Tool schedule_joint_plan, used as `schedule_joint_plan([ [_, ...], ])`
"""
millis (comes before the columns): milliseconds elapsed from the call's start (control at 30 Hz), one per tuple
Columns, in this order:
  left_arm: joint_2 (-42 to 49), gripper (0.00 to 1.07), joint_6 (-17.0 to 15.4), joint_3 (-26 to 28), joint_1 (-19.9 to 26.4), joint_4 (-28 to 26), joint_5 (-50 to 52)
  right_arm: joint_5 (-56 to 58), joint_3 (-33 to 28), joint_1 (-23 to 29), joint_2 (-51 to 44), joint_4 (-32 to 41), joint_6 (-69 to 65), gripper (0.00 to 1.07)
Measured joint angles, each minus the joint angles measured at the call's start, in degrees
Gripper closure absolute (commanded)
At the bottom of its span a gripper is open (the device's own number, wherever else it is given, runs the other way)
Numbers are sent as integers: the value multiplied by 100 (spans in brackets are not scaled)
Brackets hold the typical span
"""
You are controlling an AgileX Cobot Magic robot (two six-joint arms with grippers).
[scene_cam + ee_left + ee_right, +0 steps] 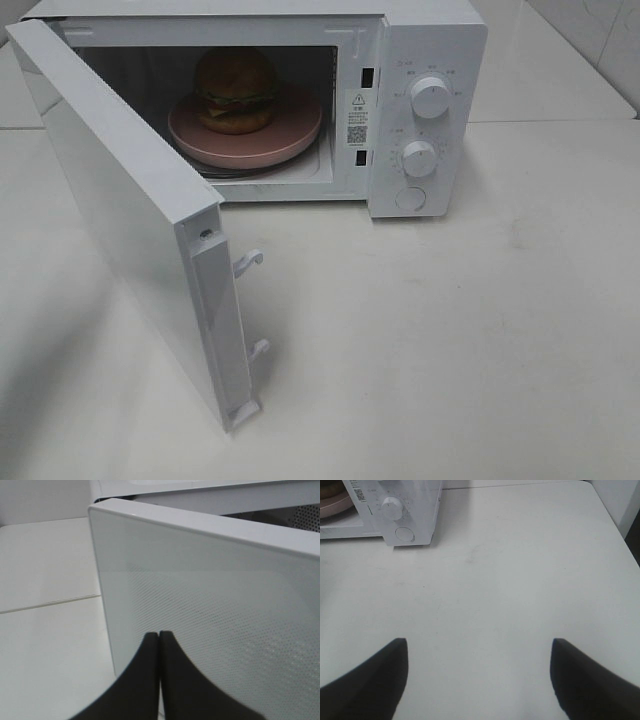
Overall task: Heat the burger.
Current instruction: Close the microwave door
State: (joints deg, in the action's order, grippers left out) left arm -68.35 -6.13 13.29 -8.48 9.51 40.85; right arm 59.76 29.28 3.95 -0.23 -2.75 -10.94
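Two steps remain before this burger is heated, as I judge it: the door must shut and a dial must turn. The small round burger with its domed brown bun sits on a flat pink round plate inside the cavity of the white boxy microwave, so loading looks done. The microwave's white door stands swung wide on its left-hand hinge. Its free edge, with the latch hooks, points out over the pale tabletop.

My left gripper has its black fingers pressed together, holding nothing. It faces the door's dotted outer panel close up, though I can't tell whether the tips touch it. From those fingers the burger lies beyond the door, so a push on that face should swing the panel toward the cavity.

My right gripper is spread wide and empty above bare table, to the right of the microwave and well apart from its two round white dials. The left arm is nearer the door; the right is better placed for the dials.
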Motion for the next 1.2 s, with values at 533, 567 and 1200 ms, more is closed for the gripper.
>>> schedule_joint_plan([
  [533, -1238, 107, -80, 625, -882, -155, 751, 0, 0, 0, 0, 0, 0, 32],
  [567, -1238, 107, -80, 625, -882, -155, 751, 0, 0, 0, 0, 0, 0, 32],
  [1200, -2567, 107, 384, 1828, -2366, -1484, 791, 0, 0, 0, 0, 0, 0, 32],
])
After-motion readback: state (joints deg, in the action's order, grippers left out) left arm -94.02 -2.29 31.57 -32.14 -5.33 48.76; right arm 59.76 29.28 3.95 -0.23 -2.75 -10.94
